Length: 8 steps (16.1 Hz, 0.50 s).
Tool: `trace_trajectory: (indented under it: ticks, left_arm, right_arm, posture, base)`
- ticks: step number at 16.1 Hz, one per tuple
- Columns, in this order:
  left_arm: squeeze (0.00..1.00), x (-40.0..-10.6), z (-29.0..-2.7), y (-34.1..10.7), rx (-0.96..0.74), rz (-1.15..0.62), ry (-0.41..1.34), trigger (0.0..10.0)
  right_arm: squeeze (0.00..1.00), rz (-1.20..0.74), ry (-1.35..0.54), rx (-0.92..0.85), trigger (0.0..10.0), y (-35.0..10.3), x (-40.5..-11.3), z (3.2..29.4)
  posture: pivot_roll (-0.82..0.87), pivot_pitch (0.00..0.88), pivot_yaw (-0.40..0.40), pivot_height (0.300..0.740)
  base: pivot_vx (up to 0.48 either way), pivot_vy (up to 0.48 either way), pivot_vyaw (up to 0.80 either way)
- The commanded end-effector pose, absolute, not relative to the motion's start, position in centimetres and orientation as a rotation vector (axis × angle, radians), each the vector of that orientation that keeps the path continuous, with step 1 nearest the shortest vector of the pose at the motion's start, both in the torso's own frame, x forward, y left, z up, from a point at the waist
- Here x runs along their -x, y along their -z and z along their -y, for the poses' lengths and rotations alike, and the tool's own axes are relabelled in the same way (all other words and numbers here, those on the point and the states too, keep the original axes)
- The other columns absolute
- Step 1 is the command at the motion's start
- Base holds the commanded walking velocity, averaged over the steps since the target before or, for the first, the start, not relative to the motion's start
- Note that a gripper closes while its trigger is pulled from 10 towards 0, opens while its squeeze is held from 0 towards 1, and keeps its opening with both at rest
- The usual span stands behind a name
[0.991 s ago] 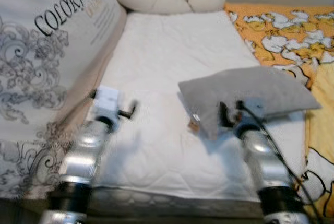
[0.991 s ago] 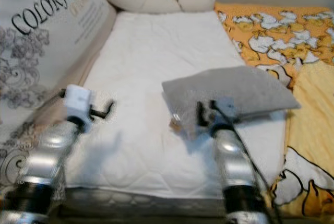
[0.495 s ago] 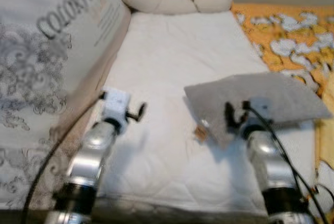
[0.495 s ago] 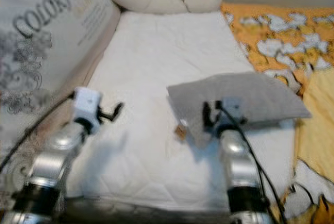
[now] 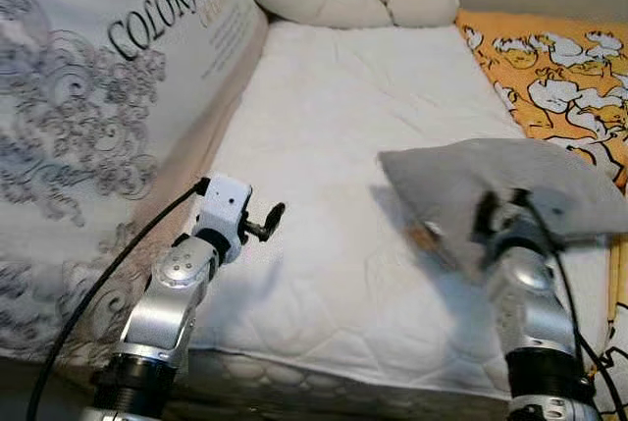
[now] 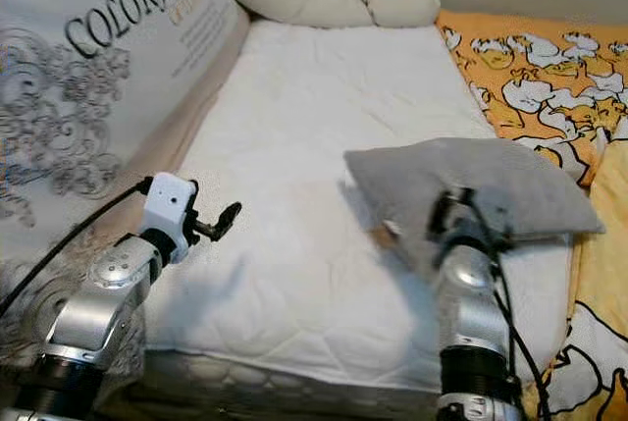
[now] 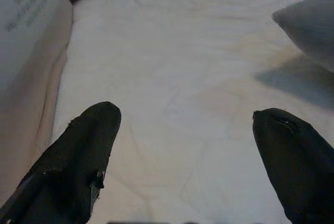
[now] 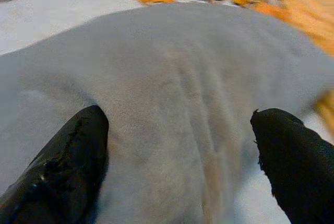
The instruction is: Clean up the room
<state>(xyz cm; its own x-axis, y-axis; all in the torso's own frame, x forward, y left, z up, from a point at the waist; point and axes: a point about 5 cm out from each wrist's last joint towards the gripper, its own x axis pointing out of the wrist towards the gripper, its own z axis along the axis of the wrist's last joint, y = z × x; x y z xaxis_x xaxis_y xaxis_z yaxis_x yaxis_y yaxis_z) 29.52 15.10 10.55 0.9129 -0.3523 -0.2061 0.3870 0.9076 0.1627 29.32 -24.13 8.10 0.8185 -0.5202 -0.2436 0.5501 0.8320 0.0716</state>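
1. Bed (image 5: 334, 146) — a white quilted mattress running away from the robot, its near edge just in front of the two arms.
2. Grey pillow (image 6: 471, 181) — lies on the right part of the bed, its far side close to the orange cover; one corner points toward the middle of the mattress and casts a shadow there.
3. Right claw (image 8: 182, 145) — at the near edge of the grey pillow, its two black fingers spread wide with the pillow's cloth between and beneath them; not clamped on it.
4. Left claw (image 7: 185, 145) — held above the bare left part of the mattress, fingers wide apart, holding nothing, well apart from the pillow.
5. Large printed cushion (image 5: 108, 97) — leans along the left side of the bed, white with grey scrollwork and black lettering.
6. Cream bolster (image 6: 324, 4) — a twisted roll lying across the head of the bed.
7. Orange cover (image 5: 559, 58) — patterned with white cartoon ducks, on the right beside the mattress.
8. Black cable (image 5: 108, 284) — runs along the left arm.
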Motion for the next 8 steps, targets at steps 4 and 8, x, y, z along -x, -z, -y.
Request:
trace_trajectory:
  ticks: [4,8]
  left_arm:
    - [0.03,-28.9,-15.1,-10.9,-0.211,-0.152,0.448,10.0]
    - [0.02,-28.4,-14.6,-11.3,-0.219,-0.131,0.516,10.0]
  right_arm:
    - [1.00,-0.295,0.808,-0.300,10.0,-6.8,-27.4,27.6]
    - [1.00,-0.211,0.569,-0.349,10.0,-8.4,-29.4,26.1]
  posture:
    - [-0.06,0.000,-0.003,0.740]
    - [-0.07,0.000,0.000,0.740]
  base:
    - [0.000,0.000,0.00]
    - [0.000,0.000,0.00]
